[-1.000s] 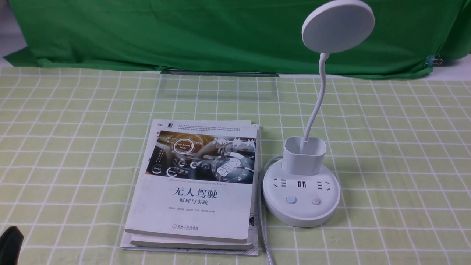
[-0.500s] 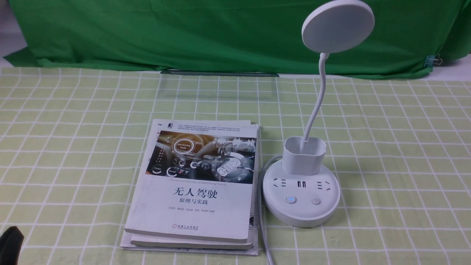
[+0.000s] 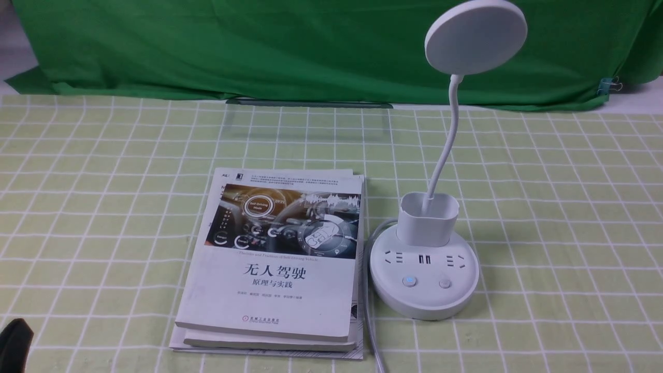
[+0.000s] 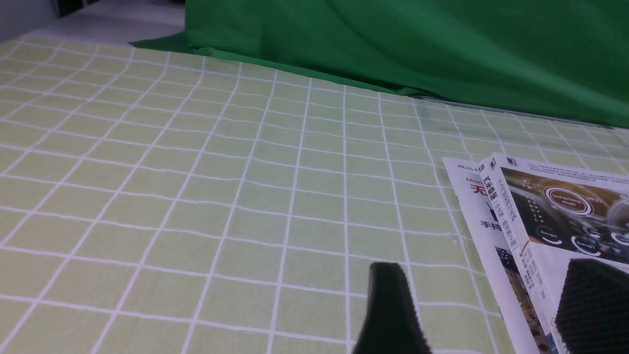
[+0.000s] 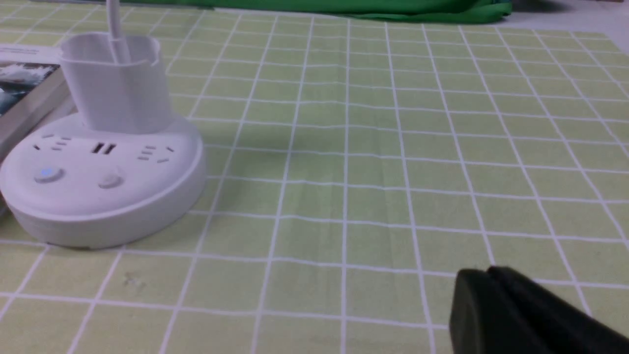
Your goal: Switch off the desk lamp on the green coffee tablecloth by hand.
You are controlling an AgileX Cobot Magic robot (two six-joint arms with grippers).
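Note:
The white desk lamp [image 3: 423,282] stands on the green coffee tablecloth [image 3: 570,207], right of centre, with its disc head [image 3: 475,36] raised on the bendy neck. Its round base has two buttons; the left one [image 3: 409,281] shows a blue dot. The lamp's base also shows in the right wrist view [image 5: 98,187]. My right gripper [image 5: 474,276] is shut and empty, low over the cloth, well to the right of the base; it is out of the front view. My left gripper [image 4: 486,275] is open and empty beside the books; only a black tip [image 3: 14,344] shows in front.
A stack of books [image 3: 274,259] lies just left of the lamp, also in the left wrist view [image 4: 540,221]. The lamp's white cord [image 3: 369,311] runs between them toward the front edge. A clear panel [image 3: 308,122] and the dark green backdrop [image 3: 311,46] are behind.
The left button on the lamp base still shows a blue dot. The black tip of the left gripper stayed still. Nothing moved.

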